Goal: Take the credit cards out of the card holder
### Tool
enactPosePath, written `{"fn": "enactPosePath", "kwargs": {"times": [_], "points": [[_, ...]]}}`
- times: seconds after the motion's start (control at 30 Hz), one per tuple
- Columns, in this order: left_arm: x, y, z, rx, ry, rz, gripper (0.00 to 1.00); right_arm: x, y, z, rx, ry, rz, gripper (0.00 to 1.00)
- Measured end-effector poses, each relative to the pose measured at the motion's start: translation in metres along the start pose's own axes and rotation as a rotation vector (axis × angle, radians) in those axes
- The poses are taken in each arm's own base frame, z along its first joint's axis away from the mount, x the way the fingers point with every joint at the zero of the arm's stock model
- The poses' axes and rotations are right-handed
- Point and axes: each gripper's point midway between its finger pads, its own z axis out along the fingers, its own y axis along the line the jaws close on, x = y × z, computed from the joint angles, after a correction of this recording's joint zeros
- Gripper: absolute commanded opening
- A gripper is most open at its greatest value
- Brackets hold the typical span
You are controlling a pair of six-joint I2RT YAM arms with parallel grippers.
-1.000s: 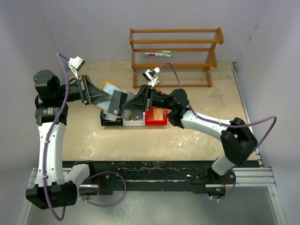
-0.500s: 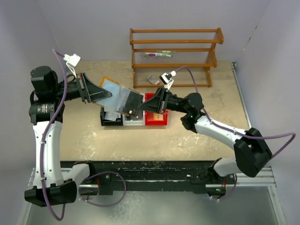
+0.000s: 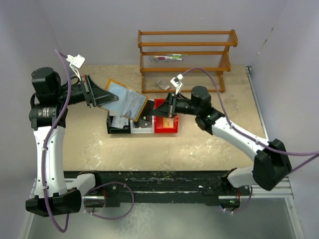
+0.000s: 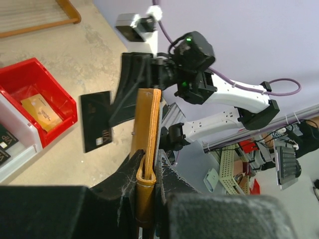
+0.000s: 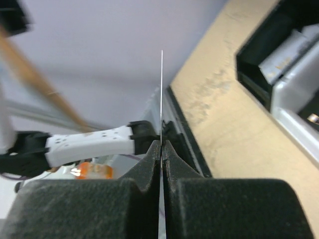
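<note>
Sandy, scuffed tabletop (image 3: pixel 124 149) boxed in by pale lilac walls (image 3: pixel 99 30). Black fingers (image 4: pixel 127 174) of the left gripper (image 4: pixel 147 175) pressed to both faces of the card holder (image 3: pixel 124 99), clamped on its tan edge. Holder aloft and spread open, pale blue-grey inside turned up toward the overhead camera, orange-tan rim all round. Hanging left of the red bin (image 3: pixel 166 131) and farther from the arm bases, above the white bin (image 3: pixel 142 131) and black bin (image 3: pixel 118 131) lined up on the red bin's left.

Pads of the right gripper (image 5: pixel 161 145) pinched tight on one credit card (image 4: pixel 97 122), no gap between them. Seen edge-on as a thin pale line from the right wrist, as a dark flat rectangle from the left wrist. Out of the holder, just beside its lower corner, above the white bin at the red bin's left edge. Parted from the tan leather, in the left wrist view, by the right gripper's own black fingers.

Small tan card-like piece (image 3: pixel 169 121) lying inside the red bin. Beyond the red bin, toward the back wall, wooden rack (image 3: pixel 185 52) with a slim pen-like item (image 3: pixel 168 58) on its middle shelf.
</note>
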Motion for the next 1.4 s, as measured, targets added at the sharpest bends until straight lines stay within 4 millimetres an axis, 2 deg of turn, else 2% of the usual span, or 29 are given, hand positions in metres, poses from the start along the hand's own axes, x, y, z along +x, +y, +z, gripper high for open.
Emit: {"fn": "enactPosePath", "kwargs": {"times": [0.17,0.37,0.5,0.7,0.9,1.07,1.23,1.3,1.4], "points": [[-0.009,-0.012,-0.002,-0.003,-0.020,0.062,0.00,0.005,-0.060,0.021,0.181,0.065,-0.007,0.00],[-0.009,-0.015,-0.004,-0.009,-0.023,0.078,0.00,0.018,-0.131,0.048,0.392,0.154,0.007,0.00],[-0.008,-0.014,-0.004,-0.012,-0.021,0.067,0.00,0.027,-0.160,0.069,0.497,0.196,-0.018,0.00],[-0.006,-0.015,-0.004,-0.010,-0.017,0.060,0.00,0.045,-0.198,0.075,0.652,0.244,-0.033,0.00],[-0.005,-0.017,-0.004,-0.006,-0.015,0.062,0.00,0.049,-0.219,0.079,0.744,0.262,-0.045,0.00],[-0.004,-0.020,-0.005,0.000,-0.014,0.068,0.00,0.048,-0.225,0.091,0.770,0.266,-0.060,0.00],[-0.002,-0.023,-0.006,0.010,-0.010,0.073,0.00,0.053,-0.231,0.094,0.799,0.276,-0.064,0.34],[-0.002,-0.024,-0.006,0.014,-0.008,0.073,0.00,0.054,-0.232,0.092,0.817,0.272,-0.066,0.40],[-0.001,-0.025,-0.006,0.018,-0.006,0.073,0.00,0.051,-0.228,0.092,0.827,0.259,-0.076,0.44]]}}
